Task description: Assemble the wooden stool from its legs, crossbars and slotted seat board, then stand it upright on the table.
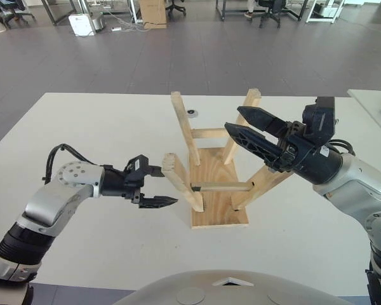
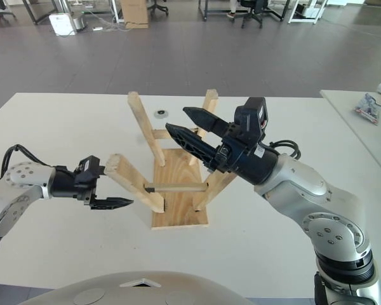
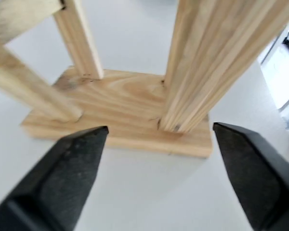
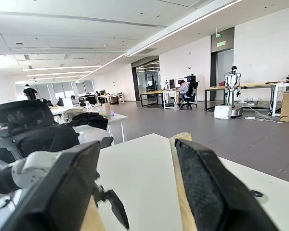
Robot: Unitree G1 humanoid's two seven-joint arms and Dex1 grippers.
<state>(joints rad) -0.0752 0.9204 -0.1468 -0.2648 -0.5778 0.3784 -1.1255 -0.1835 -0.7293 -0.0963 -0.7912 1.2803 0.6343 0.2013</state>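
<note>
In the left eye view the stool (image 1: 219, 210) lies upside down on the bench (image 1: 82, 121), with its seat (image 1: 209, 159) flat, four legs pointing up and crossbars (image 1: 222, 186) joining them. The left tool (image 1: 168, 185) hangs open just beside the top of the stool's near left leg (image 1: 181, 181). The right tool (image 1: 232, 117) is open above the stool's right side, its tips near the far right leg (image 1: 251, 100). In the left wrist view the left tool's fingers (image 3: 77, 163) are spread wide, clear of the seat and of the leg beyond them. In the right wrist view the right tool's fingers (image 4: 207, 192) are parted, with a leg top between them.
</note>
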